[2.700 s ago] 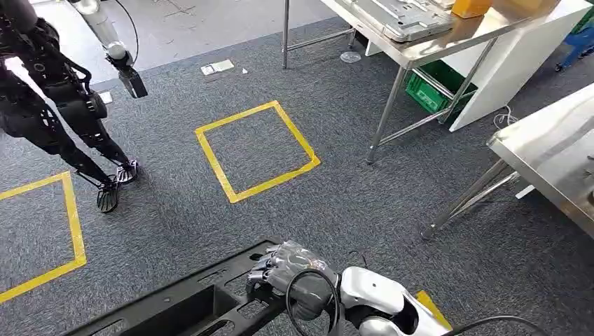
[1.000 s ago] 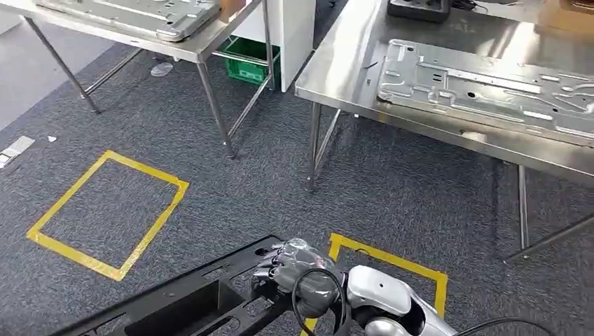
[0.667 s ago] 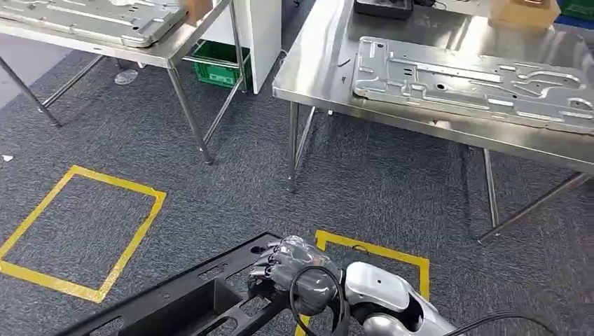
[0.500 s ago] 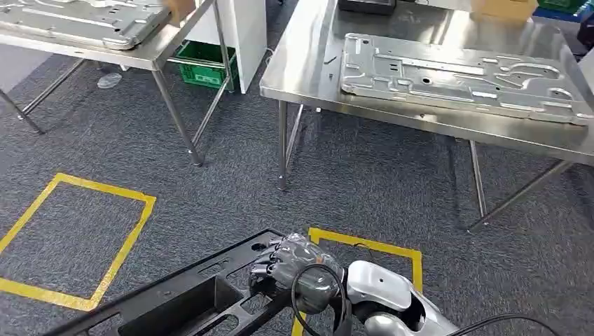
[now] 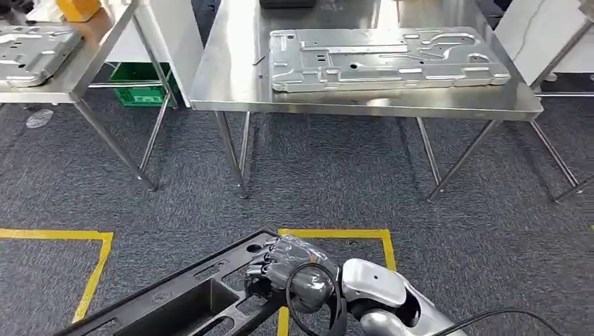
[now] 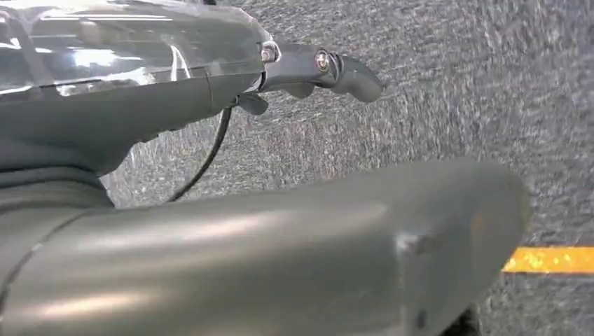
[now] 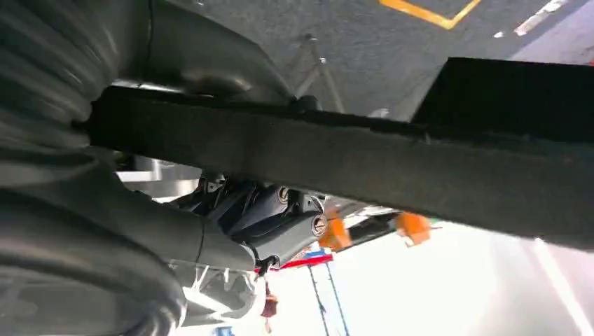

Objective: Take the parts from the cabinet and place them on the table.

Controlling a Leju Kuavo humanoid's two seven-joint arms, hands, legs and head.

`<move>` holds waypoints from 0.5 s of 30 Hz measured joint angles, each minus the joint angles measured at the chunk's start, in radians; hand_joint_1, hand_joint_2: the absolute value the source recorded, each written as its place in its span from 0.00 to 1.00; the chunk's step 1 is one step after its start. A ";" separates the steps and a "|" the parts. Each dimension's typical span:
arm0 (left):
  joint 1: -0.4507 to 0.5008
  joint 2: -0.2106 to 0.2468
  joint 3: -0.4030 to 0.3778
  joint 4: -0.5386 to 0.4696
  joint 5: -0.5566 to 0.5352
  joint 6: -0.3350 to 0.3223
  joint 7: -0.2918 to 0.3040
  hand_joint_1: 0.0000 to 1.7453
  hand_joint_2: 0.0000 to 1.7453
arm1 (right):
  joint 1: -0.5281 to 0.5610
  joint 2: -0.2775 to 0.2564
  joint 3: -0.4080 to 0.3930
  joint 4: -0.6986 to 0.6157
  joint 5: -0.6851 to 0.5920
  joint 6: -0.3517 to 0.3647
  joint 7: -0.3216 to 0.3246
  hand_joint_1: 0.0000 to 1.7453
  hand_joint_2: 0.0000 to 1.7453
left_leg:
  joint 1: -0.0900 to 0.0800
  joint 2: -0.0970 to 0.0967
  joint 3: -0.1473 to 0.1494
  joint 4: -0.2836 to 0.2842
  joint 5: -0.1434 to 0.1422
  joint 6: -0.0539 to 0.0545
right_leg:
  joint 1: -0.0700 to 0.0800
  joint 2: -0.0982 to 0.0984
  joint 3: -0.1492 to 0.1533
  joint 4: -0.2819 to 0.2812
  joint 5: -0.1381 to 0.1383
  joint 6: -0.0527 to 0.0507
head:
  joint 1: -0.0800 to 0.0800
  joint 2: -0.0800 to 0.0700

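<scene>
Right hand [image 5: 291, 264]: fingers curled over the near end of a long black part [image 5: 189, 297], gripping it. The part is a flat black frame with cut-out openings; it runs from the hand toward the lower left of the head view and is cut off by the picture's edge there. It is carried over the grey carpet floor [image 5: 336, 182], well short of the table [image 5: 231, 77]. In the right wrist view the same part [image 7: 336, 164] crosses as a dark bar, with the dark fingers [image 7: 280, 217] wrapped against it from beneath; how far they reach round it is hidden by the bar itself.

Left hand [image 6: 210, 245]: seen at close range as a blurred grey mass with 1 dark finger [image 6: 329, 66] extended over the carpet. It is open and holds nothing.

The steel table stands ahead and carries 1 large stamped metal panel [image 5: 385, 56] lying flat. A second table [image 5: 84, 63] to the left bears another metal panel [image 5: 31, 52], cut off at the edge. Yellow floor tape [image 5: 333, 232] lies just beyond the right hand.
</scene>
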 joint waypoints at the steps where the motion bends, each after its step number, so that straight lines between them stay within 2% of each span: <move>1: 0.000 0.000 0.000 0.000 0.000 0.000 -0.001 0.00 0.00 | 0.001 0.000 0.002 0.000 0.000 0.000 0.001 1.00 1.00 | 0.003 -0.001 0.019 -0.058 0.044 0.000 | -0.001 0.015 0.003 0.001 -0.001 0.001 | 0.000 0.000; 2: 0.000 0.000 0.000 0.000 0.000 0.000 -0.002 0.00 0.00 | 0.001 0.000 0.003 0.000 0.000 0.000 0.001 1.00 1.00 | 0.007 -0.007 0.052 -0.142 0.097 -0.001 | -0.003 0.029 0.006 0.002 -0.003 0.004 | 0.000 0.000; 3: 0.000 0.002 0.000 0.000 0.000 0.000 -0.003 0.00 0.00 | 0.000 0.002 0.003 0.000 0.000 0.000 0.001 1.00 1.00 | 0.014 -0.035 0.086 -0.229 0.144 -0.002 | -0.004 0.041 0.008 0.005 -0.006 0.009 | 0.000 0.000; 4: 0.002 0.002 0.001 0.001 0.002 0.000 -0.003 0.00 0.00 | 0.000 0.004 0.003 0.002 0.000 0.000 0.003 1.00 1.00 | 0.022 -0.095 0.099 -0.261 0.133 -0.003 | 0.000 0.053 0.004 0.010 -0.010 0.016 | 0.000 0.000; 5: 0.003 0.003 0.002 0.001 0.002 0.000 -0.003 0.00 0.00 | -0.002 0.006 0.004 0.003 0.000 0.001 0.004 1.00 1.00 | 0.023 -0.096 0.102 -0.274 0.134 0.001 | 0.001 0.067 -0.004 0.018 -0.009 0.019 | -0.001 0.000; 6: 0.004 0.003 0.002 0.002 0.002 0.000 -0.003 0.00 0.00 | -0.001 0.009 0.005 0.003 0.000 0.001 0.003 1.00 1.00 | 0.018 -0.084 0.102 -0.273 0.134 0.004 | -0.001 0.076 -0.007 0.014 -0.006 0.025 | 0.000 0.000; 8: 0.004 0.003 0.003 0.001 0.005 0.003 -0.005 0.00 0.00 | 0.002 0.009 0.007 0.006 0.000 0.001 0.004 1.00 1.00 | 0.011 -0.067 0.104 -0.275 0.136 0.018 | -0.007 0.095 -0.010 0.008 -0.001 0.035 | 0.000 0.000; 9: 0.002 0.003 0.003 0.001 0.007 0.003 -0.005 0.00 0.00 | 0.002 0.009 0.007 0.006 0.000 0.002 0.004 1.00 1.00 | 0.018 -0.051 0.107 -0.282 0.140 0.028 | -0.004 0.084 -0.015 0.013 -0.007 0.039 | -0.001 0.000; 10: 0.002 0.004 0.003 0.001 0.010 0.005 -0.006 0.00 0.00 | -0.003 0.011 0.007 0.006 -0.002 0.003 0.003 1.00 1.00 | 0.015 -0.039 0.112 -0.285 0.138 0.035 | 0.002 0.022 -0.028 0.043 -0.024 0.041 | 0.004 0.000; 11: 0.002 0.005 0.005 0.001 0.012 0.008 -0.007 0.00 0.00 | -0.010 0.011 0.008 0.008 -0.004 0.008 0.000 1.00 1.00 | 0.012 -0.025 0.113 -0.285 0.137 0.039 | 0.001 -0.009 -0.058 0.102 -0.054 0.043 | 0.011 0.000; 12: 0.004 0.007 0.008 0.001 0.016 0.008 -0.007 0.00 0.00 | -0.013 0.014 0.010 0.009 -0.005 0.010 -0.002 1.00 1.00 | 0.009 -0.009 0.113 -0.285 0.136 0.041 | -0.002 -0.025 -0.101 0.186 -0.090 0.044 | 0.011 0.000; 13: 0.007 0.008 0.010 0.001 0.019 0.008 -0.008 0.00 0.00 | -0.013 0.016 0.011 0.011 -0.008 0.011 -0.003 1.00 1.00 | 0.007 0.007 0.113 -0.285 0.134 0.043 | -0.003 -0.032 -0.142 0.263 -0.118 0.044 | 0.011 0.000; 14: 0.008 0.011 0.012 0.001 0.023 0.008 -0.008 0.00 0.00 | -0.013 0.016 0.011 0.013 -0.011 0.012 -0.003 1.00 1.00 | 0.006 0.024 0.114 -0.284 0.132 0.044 | -0.005 -0.037 -0.173 0.318 -0.128 0.044 | 0.011 0.000; 15: 0.007 0.012 0.014 0.001 0.026 0.007 -0.010 0.00 0.00 | -0.013 0.016 0.011 0.016 -0.012 0.015 -0.004 1.00 1.00 | 0.006 0.038 0.116 -0.284 0.130 0.044 | -0.006 -0.040 -0.176 0.314 -0.110 0.044 | 0.011 0.000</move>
